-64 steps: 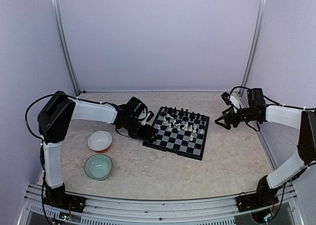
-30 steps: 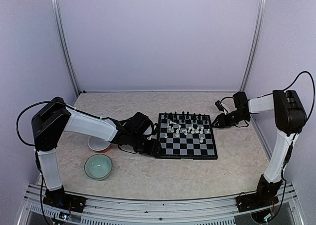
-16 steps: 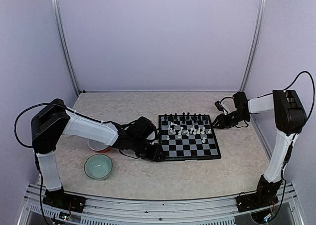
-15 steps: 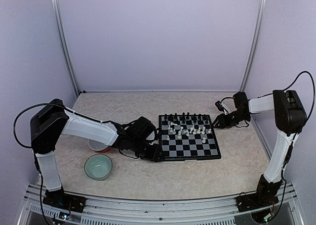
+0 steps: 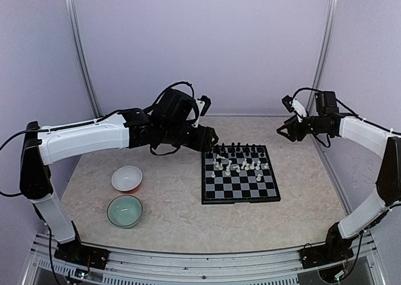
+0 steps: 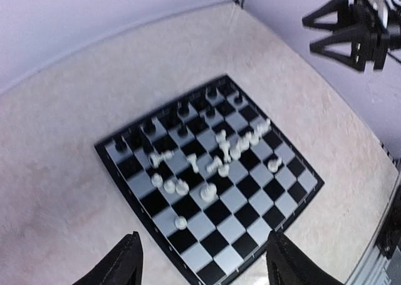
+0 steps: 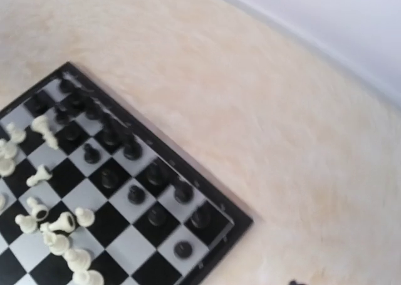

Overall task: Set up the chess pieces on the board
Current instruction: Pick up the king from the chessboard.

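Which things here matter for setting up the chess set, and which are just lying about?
For the job:
board
white pieces, bunched mid-board
black pieces, along the far rows

Lying about:
white bowl
green bowl

Item: enclosed robot test cell, laboratory type. Plain lavender panels (image 5: 200,47) stand behind the left claw (image 5: 212,139) and right claw (image 5: 283,128) and outboard of each, joined by aluminium posts (image 5: 80,53). Beige marbled tabletop (image 5: 175,219) lies below both claws, with a slotted metal rail (image 5: 200,264) along its near edge.
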